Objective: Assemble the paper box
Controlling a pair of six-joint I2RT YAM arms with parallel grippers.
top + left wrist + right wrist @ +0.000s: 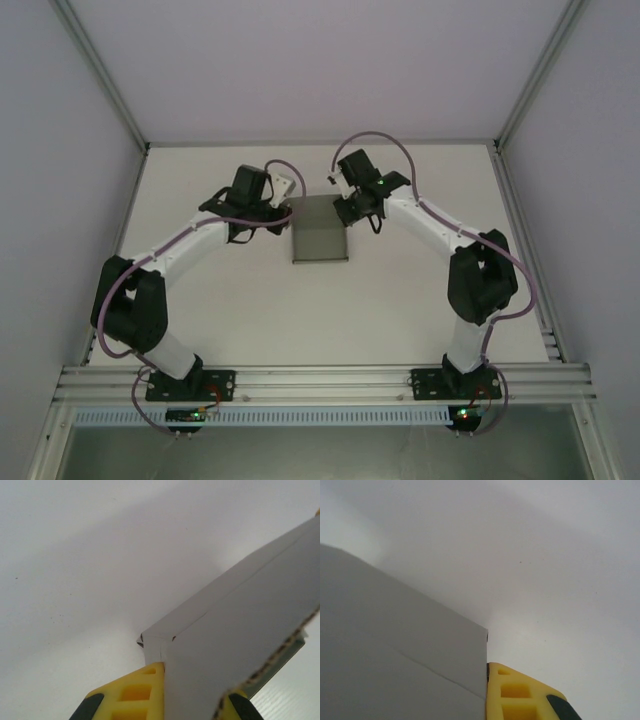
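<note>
Jaws on both of my arms are pinched shut on the paper box, which hangs over the white table at mid-width and toward the far side, between my two wrists. From above it reads as a flat grey rectangle, darker along its far part and paler along its near part. My left gripper meets its far left corner and my right gripper meets its far right corner. At my left wrist, the grey card runs between my yellow fingers and stretches up and to the right. A crease line runs along it, there is a small notch at the corner, and the raw edge on the right is speckled brown. At my right wrist, one yellow finger sits tight against the straight edge of a grey panel that fills the lower left, with a faint crease across it. The other finger is hidden behind the card.
</note>
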